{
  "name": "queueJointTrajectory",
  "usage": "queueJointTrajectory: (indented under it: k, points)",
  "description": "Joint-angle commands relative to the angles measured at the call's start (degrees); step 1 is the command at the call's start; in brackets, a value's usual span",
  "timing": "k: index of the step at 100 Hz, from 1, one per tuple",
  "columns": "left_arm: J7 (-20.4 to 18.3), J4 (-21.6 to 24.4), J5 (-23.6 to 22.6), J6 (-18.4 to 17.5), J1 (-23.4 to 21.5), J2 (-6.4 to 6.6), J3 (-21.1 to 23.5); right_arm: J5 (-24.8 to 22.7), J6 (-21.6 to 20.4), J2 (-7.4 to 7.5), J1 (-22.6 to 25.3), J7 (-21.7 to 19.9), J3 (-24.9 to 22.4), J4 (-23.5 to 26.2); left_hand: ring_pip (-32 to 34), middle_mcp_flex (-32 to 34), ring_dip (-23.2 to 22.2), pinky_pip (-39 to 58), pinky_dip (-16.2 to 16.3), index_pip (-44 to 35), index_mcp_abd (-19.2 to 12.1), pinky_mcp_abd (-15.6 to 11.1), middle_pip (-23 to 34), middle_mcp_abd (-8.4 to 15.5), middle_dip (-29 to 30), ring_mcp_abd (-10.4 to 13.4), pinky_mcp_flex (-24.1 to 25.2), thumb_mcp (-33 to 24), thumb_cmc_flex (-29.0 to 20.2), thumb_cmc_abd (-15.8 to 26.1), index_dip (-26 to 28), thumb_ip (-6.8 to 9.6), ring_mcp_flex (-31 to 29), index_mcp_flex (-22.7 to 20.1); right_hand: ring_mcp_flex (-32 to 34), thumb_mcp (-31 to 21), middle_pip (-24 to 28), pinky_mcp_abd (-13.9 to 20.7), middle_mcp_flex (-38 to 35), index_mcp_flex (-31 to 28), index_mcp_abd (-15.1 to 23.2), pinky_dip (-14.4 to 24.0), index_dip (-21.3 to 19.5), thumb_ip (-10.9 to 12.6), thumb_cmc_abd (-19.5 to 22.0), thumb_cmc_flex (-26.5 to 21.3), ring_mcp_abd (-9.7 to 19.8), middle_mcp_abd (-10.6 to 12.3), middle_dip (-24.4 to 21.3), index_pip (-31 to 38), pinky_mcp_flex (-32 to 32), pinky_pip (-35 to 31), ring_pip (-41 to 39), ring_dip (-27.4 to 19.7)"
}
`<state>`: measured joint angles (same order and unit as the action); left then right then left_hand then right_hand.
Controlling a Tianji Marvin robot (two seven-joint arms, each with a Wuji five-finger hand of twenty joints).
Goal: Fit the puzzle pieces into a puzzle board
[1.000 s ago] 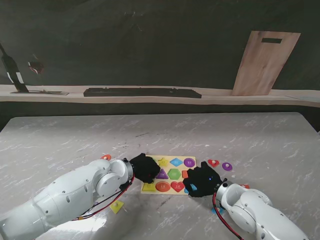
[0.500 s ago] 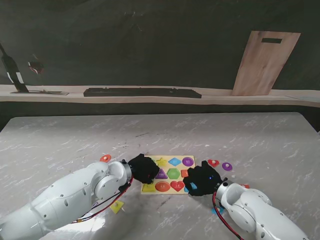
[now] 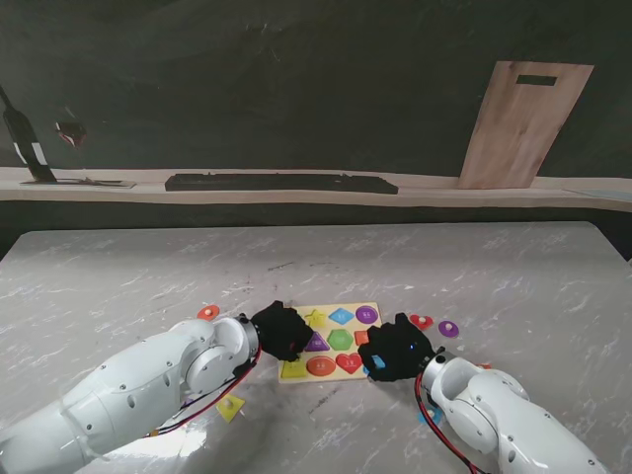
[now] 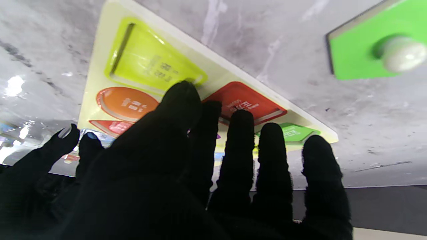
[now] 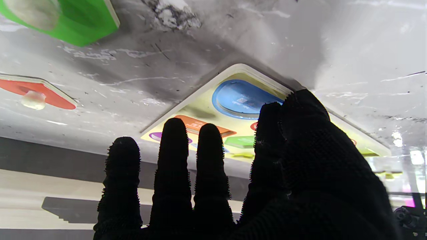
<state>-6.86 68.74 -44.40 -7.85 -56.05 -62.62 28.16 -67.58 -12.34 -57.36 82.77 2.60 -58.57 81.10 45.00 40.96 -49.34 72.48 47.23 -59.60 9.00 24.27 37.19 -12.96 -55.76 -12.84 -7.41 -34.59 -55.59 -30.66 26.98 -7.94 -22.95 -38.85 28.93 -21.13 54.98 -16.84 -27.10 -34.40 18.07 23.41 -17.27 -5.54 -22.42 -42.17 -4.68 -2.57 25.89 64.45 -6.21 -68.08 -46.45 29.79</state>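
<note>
Pale yellow wooden puzzle board [image 3: 332, 342] has slid slightly farther from me over the last second, flanked by both black-gloved hands. Left hand [image 3: 280, 331] and right hand [image 3: 396, 349]: fingers spread, holding nothing. Judgement: repositioning board; loose red heart piece [image 3: 422, 321] right of board still unplaced.

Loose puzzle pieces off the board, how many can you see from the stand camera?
6: orange piece and yellow piece left of the board; red heart, purple circle, blue piece and orange-red piece right of it. More may be hidden.

Pale yellow puzzle board [image 3: 296, 371], black-gloved left hand [image 3: 279, 331], grey marbled table [image 3: 148, 276]
</note>
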Motion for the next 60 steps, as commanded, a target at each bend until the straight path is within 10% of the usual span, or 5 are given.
queueJointTrajectory:
  k: [1,60]
  points:
    - [-0.12,-0.95,-0.48,0.39,-0.69,0.64,0.05,0.17,0.25,-0.59,-0.26,0.16,0.42,-0.08,-2.23,-1.75,1.41,-0.21,-0.59,0.32,-2.20,-7.06,-1.20,-0.49,2.07,-1.05,0.42,-0.36,-0.66,-0.10,0.40,-1.60,1.03,-0.06,1.06,-1.01,0.23,0.84,-1.02,0.33,1.08,-0.18,0.75,1.80,2.27,-1.95,-0.18,-0.13,0.21,-0.21,0.51,-0.44,0.66,0.43]
    - [2.93,-1.56,0.28,-1.05,-1.50,-0.19,1.54,-0.01,-1.33,-0.76,1.63,1.40,-1.67,1.89,-3.11,-3.79,3.00,-0.49,-2.79,3.20,-1.60,-6.14,0.60,-1.10,13.20,-1.54,0.32,2.80,2.05,0.30,0.08,-2.08,0.72,0.43,0.99,-1.30,0.16,0.84,-1.04,0.54,0.93,-0.14,0.92,2.16,1.04,0.13,-0.43,-0.26,0.18,-0.47,0.50,-0.41,1.01,0.60]
